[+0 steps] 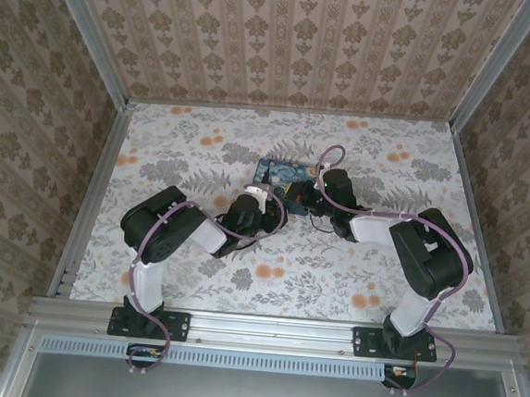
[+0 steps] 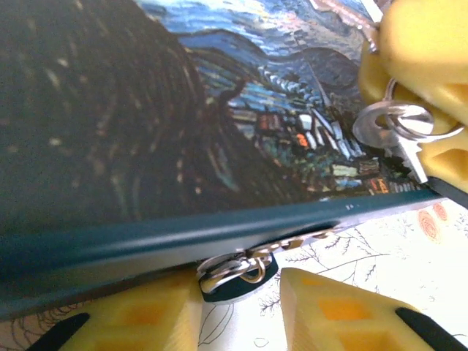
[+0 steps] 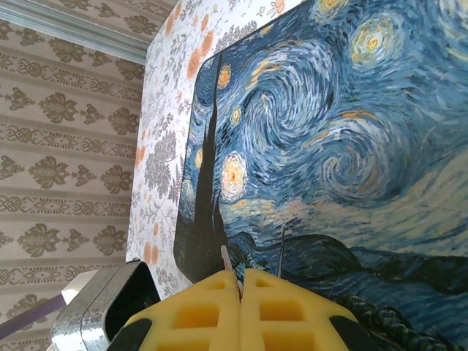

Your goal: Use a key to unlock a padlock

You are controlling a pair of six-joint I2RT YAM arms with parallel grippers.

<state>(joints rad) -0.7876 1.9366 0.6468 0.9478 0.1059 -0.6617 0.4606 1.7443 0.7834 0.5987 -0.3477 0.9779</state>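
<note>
The padlock (image 2: 232, 276) sits low in the left wrist view. It is a small dark rounded body with bright metal loops on top, tucked against the lower edge of the box (image 2: 146, 146) and hanging over the flowered surface (image 2: 380, 248). The left fingers (image 2: 172, 307) are spread, with one yellow pad on each side of the padlock. As far as I can tell, neither pad touches it. A short run of fine chain (image 2: 296, 240) leads from the padlock to the right along the box's dark-teal rim.

The key (image 2: 406, 151) is at the upper right of the same view, well apart from the padlock and above the lid near its corner. It is silver, its head is threaded by a split ring (image 2: 413, 121), and its blade points down toward the box edge. The right fingers (image 3: 240, 281) are pressed together on it. In the right wrist view the two yellow pads meet with no gap, and a thin sliver of metal pokes out of the seam over the lid.

In the top view both arms bend inward and meet at the box, in the middle of the surface.

The lid carries a starry-night painting with blue swirls, yellow stars, a dark cypress and a village with lit windows (sharp in the right wrist view, smeared in the left). Any marking on the key or padlock is too small and blurred to read.
</note>
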